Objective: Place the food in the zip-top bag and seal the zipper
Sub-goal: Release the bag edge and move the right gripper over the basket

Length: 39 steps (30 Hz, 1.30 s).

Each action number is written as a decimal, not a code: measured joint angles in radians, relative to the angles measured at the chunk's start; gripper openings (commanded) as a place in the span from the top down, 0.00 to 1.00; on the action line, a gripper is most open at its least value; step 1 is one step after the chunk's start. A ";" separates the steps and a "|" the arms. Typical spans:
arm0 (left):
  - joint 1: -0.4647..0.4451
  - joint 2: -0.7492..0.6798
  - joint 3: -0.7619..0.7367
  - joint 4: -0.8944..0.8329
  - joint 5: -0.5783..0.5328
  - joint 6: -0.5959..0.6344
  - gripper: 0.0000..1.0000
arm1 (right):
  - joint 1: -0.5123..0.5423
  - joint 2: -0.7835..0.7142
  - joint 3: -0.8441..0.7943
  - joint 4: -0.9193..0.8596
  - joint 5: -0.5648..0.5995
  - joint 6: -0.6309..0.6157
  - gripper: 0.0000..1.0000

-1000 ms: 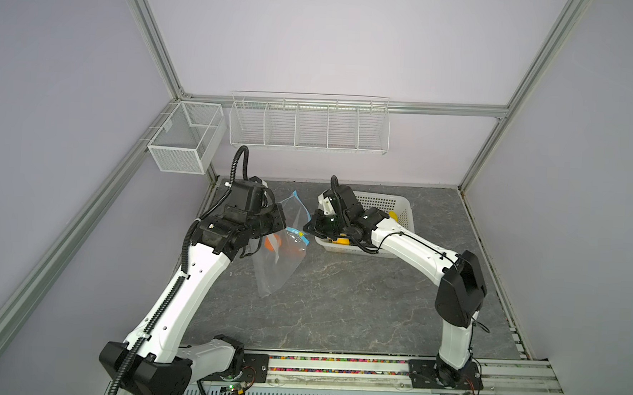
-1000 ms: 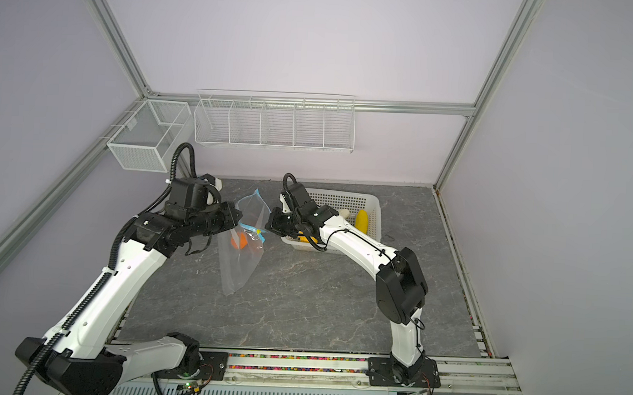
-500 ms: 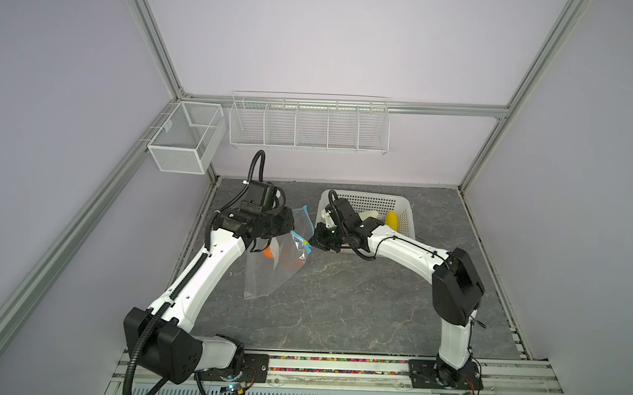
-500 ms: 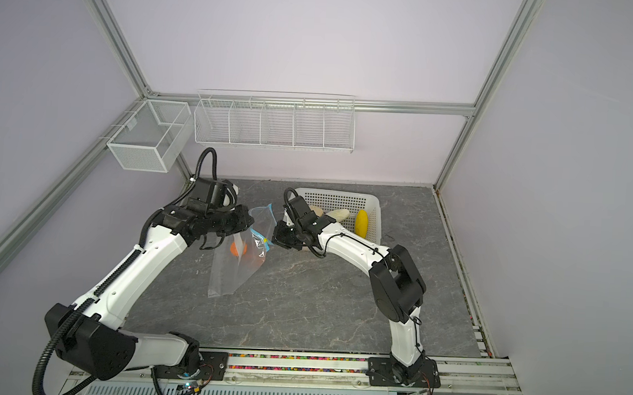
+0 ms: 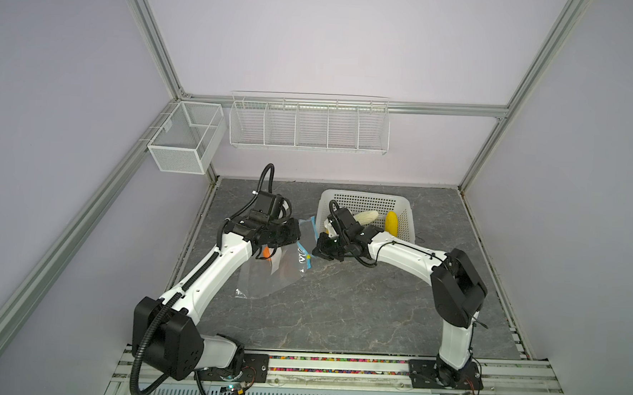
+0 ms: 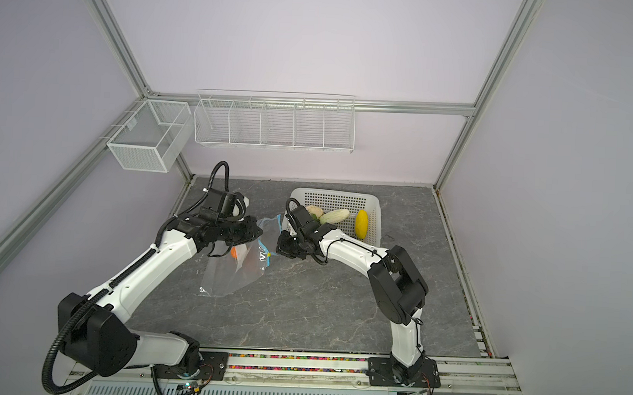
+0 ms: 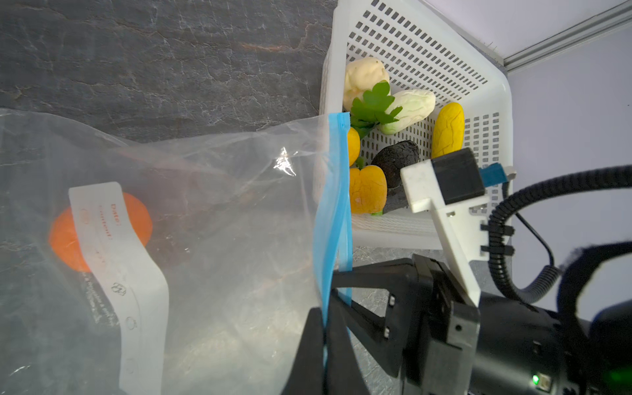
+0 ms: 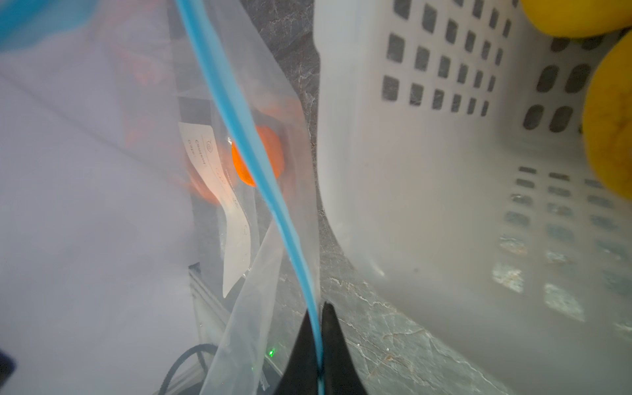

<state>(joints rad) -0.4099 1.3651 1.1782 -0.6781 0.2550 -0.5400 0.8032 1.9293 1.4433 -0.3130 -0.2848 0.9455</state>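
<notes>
Only wrist views show left gripper (image 7: 323,342) and right gripper (image 8: 319,342) clamping the zipper (image 7: 333,205); both top views add grey table (image 5: 339,300), lilac walls (image 5: 316,38).

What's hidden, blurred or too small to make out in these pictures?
- Top views: the right arm hides part of the food in the basket.
- Right wrist view: yellow food blurred, cut off by the edge.
- Left wrist view: print on the bag's label too small.
- Slider on the zipper: a speck in top views, unseen in wrist views.
</notes>
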 measured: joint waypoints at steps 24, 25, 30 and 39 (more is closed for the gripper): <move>-0.001 -0.037 -0.093 0.116 0.106 0.000 1.00 | -0.068 -0.190 0.002 -0.125 0.111 -0.147 0.55; -0.001 -0.037 -0.096 0.120 0.109 0.000 1.00 | -0.077 -0.190 0.002 -0.131 0.113 -0.161 0.55; -0.001 -0.037 -0.106 0.134 0.130 0.002 1.00 | -0.128 -0.190 0.012 -0.164 0.099 -0.243 0.56; -0.001 -0.037 -0.113 0.158 0.159 0.016 1.00 | -0.212 -0.190 0.115 -0.290 0.132 -0.380 0.56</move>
<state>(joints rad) -0.4107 1.3277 1.0657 -0.5201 0.4145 -0.5243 0.5915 1.7393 1.5581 -0.6029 -0.1528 0.5659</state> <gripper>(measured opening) 0.047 0.442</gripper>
